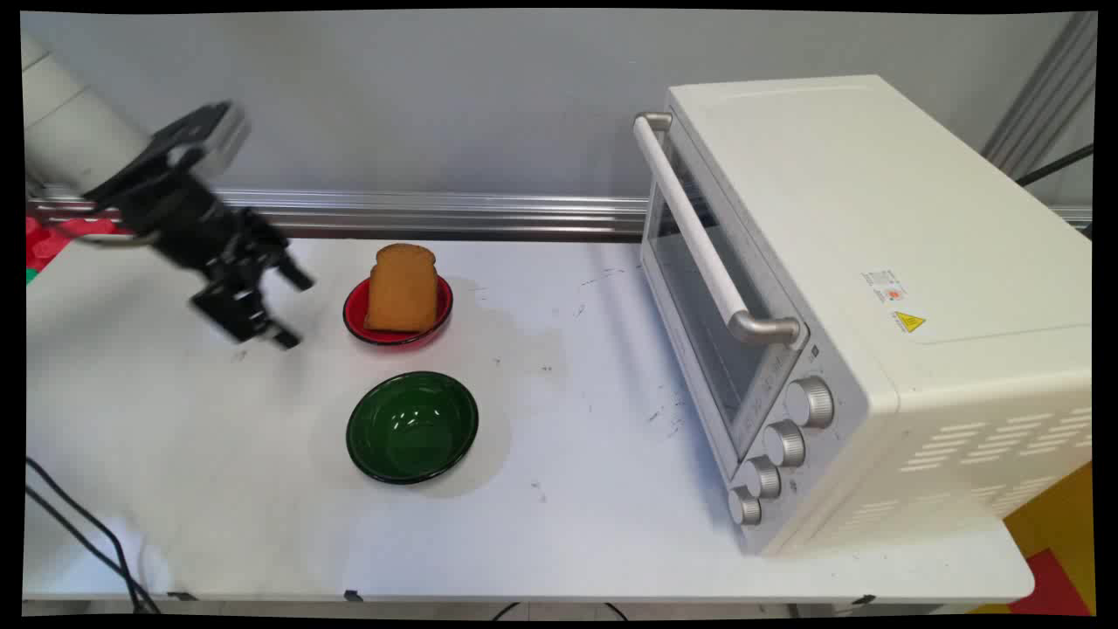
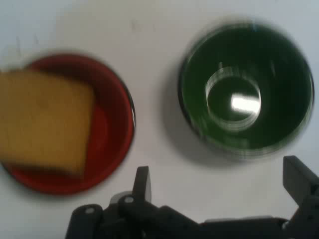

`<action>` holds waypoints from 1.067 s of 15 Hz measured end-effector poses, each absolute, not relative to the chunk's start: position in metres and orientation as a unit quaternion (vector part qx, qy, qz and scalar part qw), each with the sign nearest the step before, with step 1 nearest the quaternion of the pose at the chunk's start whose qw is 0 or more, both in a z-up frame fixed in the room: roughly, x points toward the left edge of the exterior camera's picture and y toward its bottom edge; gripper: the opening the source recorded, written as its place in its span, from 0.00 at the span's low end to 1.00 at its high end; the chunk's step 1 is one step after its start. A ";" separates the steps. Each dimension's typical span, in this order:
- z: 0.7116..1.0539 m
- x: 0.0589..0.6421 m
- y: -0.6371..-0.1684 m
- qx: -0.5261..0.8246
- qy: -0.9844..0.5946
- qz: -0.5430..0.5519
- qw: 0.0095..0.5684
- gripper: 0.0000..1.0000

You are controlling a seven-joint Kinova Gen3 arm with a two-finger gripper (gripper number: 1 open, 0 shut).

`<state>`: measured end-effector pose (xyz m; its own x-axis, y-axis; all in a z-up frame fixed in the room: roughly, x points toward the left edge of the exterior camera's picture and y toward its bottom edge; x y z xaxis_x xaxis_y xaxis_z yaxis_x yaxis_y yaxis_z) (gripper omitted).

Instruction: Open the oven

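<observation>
Gripper (image 1: 291, 307): fingers spread wide apart, nothing between them, clear of table (image 1: 218, 489), raised over its left part. Nearest object: one red bowl (image 1: 357, 311), to gripper's right, carrying one slice of bread (image 1: 403, 286) stood on edge. One green bowl (image 1: 411, 426), empty, in front of red bowl, apart from it. One white toaster oven (image 1: 873, 288) at table's right end, door shut, four knobs. Hand view: both bowls (image 2: 112, 144) (image 2: 246, 87) beyond fingertips.
</observation>
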<state>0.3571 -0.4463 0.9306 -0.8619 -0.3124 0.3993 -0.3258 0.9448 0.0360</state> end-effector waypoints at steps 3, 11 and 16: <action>0.948 0.318 -0.465 0.184 -0.956 0.014 0.227 1.00; 1.030 0.173 -0.501 0.183 -0.938 0.024 0.294 1.00; 1.060 0.119 -0.519 0.172 -0.930 0.028 0.323 1.00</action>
